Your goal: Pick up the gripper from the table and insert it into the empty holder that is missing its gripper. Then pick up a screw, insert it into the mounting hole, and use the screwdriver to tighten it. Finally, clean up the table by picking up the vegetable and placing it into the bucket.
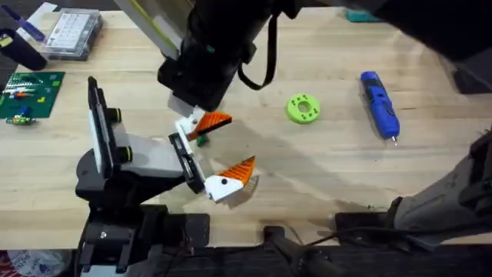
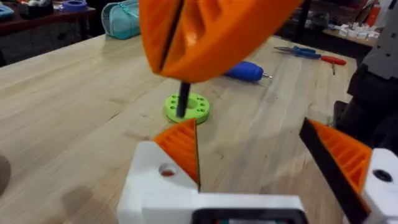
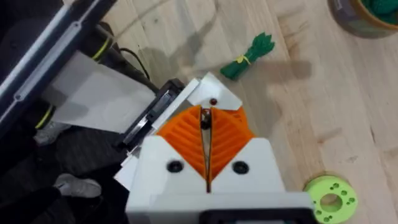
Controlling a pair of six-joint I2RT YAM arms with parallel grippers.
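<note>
The right gripper (image 1: 206, 121) hangs over the left gripper (image 1: 223, 158), its orange pads pressed together on a small dark screw (image 3: 204, 120) held just above the mounting hole (image 3: 213, 101) in the white base of one left finger (image 2: 180, 146). The left gripper's fingers stand spread apart, both with orange wedge pads in place. On the table (image 1: 323, 177), the green disc (image 1: 302, 108) lies well to the right of the grippers, and the blue screwdriver (image 1: 380, 103) lies farther right still. A green vegetable (image 3: 249, 56) rests on the wood just beyond the left gripper.
</note>
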